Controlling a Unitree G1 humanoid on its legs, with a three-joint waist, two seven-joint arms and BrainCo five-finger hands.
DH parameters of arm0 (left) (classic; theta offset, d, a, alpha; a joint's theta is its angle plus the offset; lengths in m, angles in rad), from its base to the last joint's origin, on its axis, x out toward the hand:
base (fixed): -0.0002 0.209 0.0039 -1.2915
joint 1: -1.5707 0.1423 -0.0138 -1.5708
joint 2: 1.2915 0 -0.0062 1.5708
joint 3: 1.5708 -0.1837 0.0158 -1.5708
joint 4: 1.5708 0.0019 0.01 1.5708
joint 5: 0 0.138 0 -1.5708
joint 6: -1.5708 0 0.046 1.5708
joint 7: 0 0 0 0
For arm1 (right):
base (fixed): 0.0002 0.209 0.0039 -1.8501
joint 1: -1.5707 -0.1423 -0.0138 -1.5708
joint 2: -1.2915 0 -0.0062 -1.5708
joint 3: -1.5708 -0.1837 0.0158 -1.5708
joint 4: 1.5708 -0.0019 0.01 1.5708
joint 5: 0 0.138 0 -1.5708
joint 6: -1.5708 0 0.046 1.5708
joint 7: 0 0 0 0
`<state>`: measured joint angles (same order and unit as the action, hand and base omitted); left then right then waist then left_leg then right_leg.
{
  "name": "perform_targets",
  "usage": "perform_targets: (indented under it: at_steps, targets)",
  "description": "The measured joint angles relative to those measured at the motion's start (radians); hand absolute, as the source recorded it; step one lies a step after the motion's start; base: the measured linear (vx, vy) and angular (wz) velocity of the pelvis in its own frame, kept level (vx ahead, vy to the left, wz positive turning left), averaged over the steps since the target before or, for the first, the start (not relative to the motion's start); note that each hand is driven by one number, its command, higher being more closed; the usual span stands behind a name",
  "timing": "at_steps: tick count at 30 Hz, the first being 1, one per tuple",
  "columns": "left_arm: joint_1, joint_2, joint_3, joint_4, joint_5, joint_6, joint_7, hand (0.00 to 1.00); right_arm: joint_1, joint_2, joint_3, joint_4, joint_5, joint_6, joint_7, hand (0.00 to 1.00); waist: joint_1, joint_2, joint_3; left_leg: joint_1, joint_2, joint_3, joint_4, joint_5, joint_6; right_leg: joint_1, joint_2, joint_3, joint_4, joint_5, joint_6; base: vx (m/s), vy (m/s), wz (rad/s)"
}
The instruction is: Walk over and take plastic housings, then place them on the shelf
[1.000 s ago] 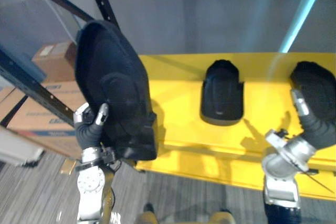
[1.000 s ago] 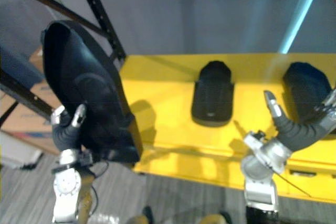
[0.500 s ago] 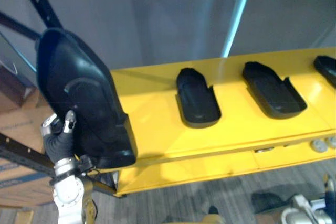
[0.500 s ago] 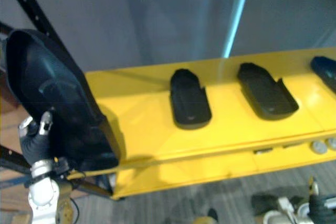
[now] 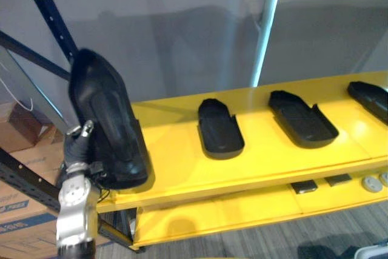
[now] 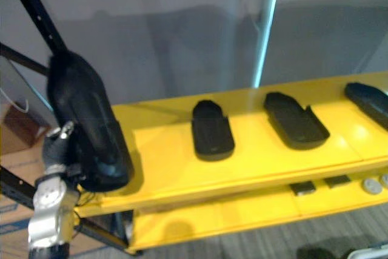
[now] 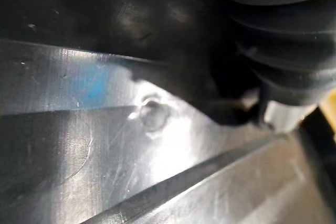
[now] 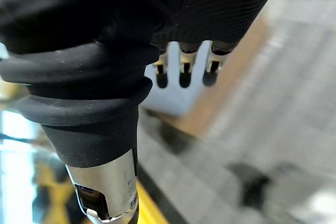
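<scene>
Glossy yellow metal shelf [image 5: 176, 157]; matt black plastic housings [image 5: 221, 130]; brown cardboard boxes [image 5: 23, 215].

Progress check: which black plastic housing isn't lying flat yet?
The black plastic housing at the left end of the yellow shelf, upright in the left hand; three others lie flat.

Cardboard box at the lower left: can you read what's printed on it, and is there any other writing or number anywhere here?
On the cardboard box: blue print along its side, too blurred to read.
On the held housing in the left hand: no writing visible.
On the other housings lying on the yellow shelf: no writing visible.
</scene>
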<state>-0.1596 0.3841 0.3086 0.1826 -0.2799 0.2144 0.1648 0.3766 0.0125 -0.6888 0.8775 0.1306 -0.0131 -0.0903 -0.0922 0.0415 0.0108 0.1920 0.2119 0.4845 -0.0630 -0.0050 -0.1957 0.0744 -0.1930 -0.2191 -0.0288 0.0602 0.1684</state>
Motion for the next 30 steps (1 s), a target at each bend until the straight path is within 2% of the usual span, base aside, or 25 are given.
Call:
perform_targets:
  at_steps: [3, 6, 9, 14, 19, 21, 24, 30]
  targets:
    - [-0.104, 0.089, -0.054, 0.176, 0.017, 0.053, -0.032, 1.00, -0.026, -0.034, -0.014, 0.059, 0.016, 0.064, 0.081, 0.00, -0.001, -0.006, 0.004, 0.001, -0.004, -0.007, 0.000, 0.000, 0.001, -0.001, -0.002, -0.003, -0.003, 0.000, -0.001, 0.04, 0.000, 0.02]
    - [-0.186, 0.159, -0.100, 0.288, 0.025, 0.076, -0.072, 1.00, -0.059, -0.053, -0.047, 0.108, 0.054, 0.110, 0.122, 0.00, -0.001, -0.004, 0.009, 0.001, -0.005, -0.010, 0.003, -0.002, 0.004, 0.001, -0.003, -0.006, -0.003, 0.000, -0.003, 0.03, 0.005, 0.02]
    - [-0.262, 0.199, -0.142, 0.379, 0.025, 0.095, -0.109, 1.00, -0.082, -0.066, -0.047, 0.130, 0.054, 0.123, 0.143, 0.00, -0.001, 0.003, 0.020, 0.010, -0.005, -0.014, 0.004, -0.004, 0.007, 0.015, -0.004, -0.016, -0.003, -0.003, -0.008, 0.01, -0.005, 0.03]
    - [-0.330, 0.200, -0.186, 0.473, 0.058, 0.125, -0.191, 1.00, -0.106, -0.083, -0.046, 0.133, 0.053, 0.129, 0.158, 0.00, -0.002, 0.029, 0.042, 0.018, -0.006, -0.013, 0.007, -0.007, 0.012, 0.025, -0.004, -0.020, -0.004, -0.007, -0.014, -0.01, -0.005, 0.00]
    - [-0.364, 0.208, -0.221, 0.550, 0.102, 0.144, -0.278, 1.00, -0.115, -0.091, -0.046, 0.133, 0.051, 0.133, 0.159, 0.00, -0.006, 0.022, 0.045, 0.018, -0.005, -0.009, 0.007, -0.008, 0.012, 0.019, -0.003, -0.014, -0.004, -0.008, -0.017, -0.01, -0.004, -0.03]
    - [-0.375, 0.220, -0.245, 0.571, 0.102, 0.177, -0.307, 1.00, -0.115, -0.091, -0.046, 0.135, 0.052, 0.144, 0.158, 0.00, -0.009, 0.017, 0.049, 0.017, -0.006, -0.006, 0.007, -0.008, 0.012, 0.015, -0.003, -0.009, -0.004, -0.007, -0.014, 0.00, -0.008, -0.05]
    - [-0.381, 0.219, -0.245, 0.598, 0.110, 0.213, -0.328, 1.00, -0.117, -0.091, -0.045, 0.136, 0.052, 0.145, 0.157, 0.00, -0.022, 0.014, 0.055, 0.017, -0.006, -0.005, 0.007, -0.008, 0.011, 0.014, -0.002, -0.007, -0.004, -0.006, -0.013, 0.00, 0.000, 0.00]
    - [-0.384, 0.219, -0.245, 0.645, 0.138, 0.215, -0.332, 1.00, -0.118, -0.090, -0.045, 0.151, 0.053, 0.143, 0.154, 0.00, -0.032, 0.016, 0.062, 0.018, -0.006, 0.002, 0.007, -0.008, 0.011, 0.009, -0.001, 0.000, -0.004, -0.005, -0.013, 0.00, -0.003, -0.03]
